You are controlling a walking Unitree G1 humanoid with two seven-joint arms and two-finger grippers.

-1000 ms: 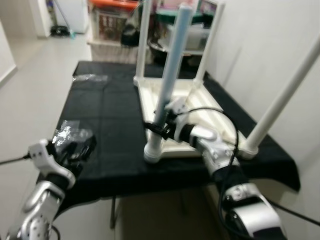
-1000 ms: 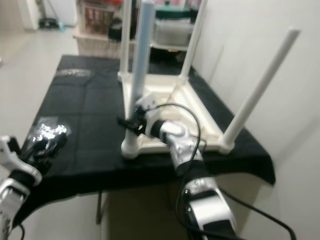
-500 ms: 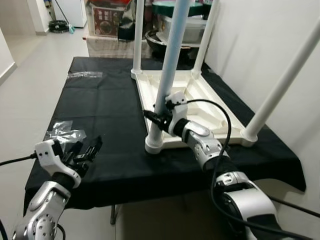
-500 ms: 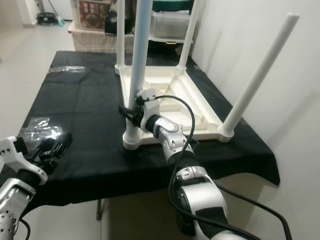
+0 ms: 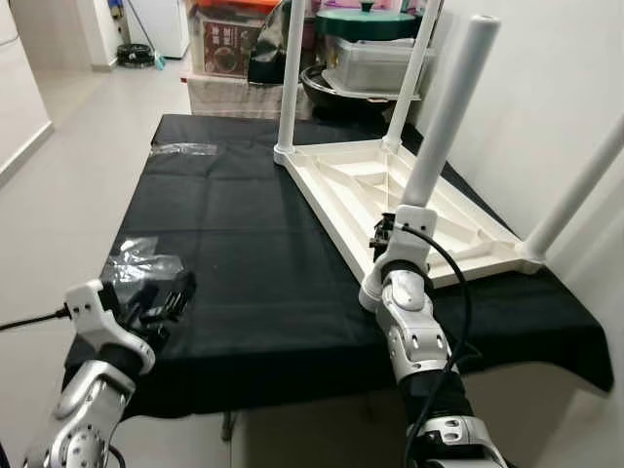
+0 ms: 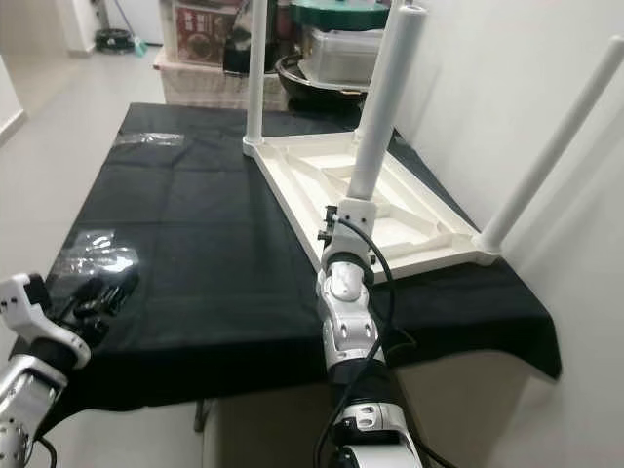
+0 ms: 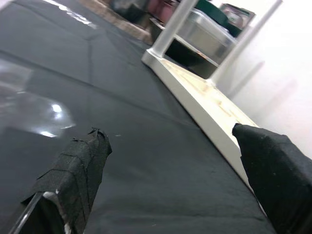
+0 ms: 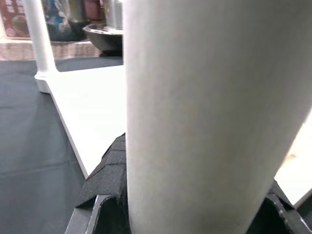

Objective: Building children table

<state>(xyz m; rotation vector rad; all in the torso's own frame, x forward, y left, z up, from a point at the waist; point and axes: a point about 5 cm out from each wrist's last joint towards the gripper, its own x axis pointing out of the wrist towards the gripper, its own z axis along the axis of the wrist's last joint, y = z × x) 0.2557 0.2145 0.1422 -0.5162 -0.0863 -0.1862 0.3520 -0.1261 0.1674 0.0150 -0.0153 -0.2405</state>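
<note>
A white children's table (image 5: 390,190) lies upside down along the right edge of a black-covered work table (image 5: 244,253), its four legs pointing up. The right gripper (image 5: 390,234) is clamped around the near leg (image 5: 444,122) low down, just above its socket at the near corner of the tabletop. The left gripper (image 7: 170,170) hovers with fingers spread at the near left corner, beside one crumpled clear plastic bag (image 5: 136,263). A second clear bag (image 5: 183,148) lies at the far left corner.
</note>
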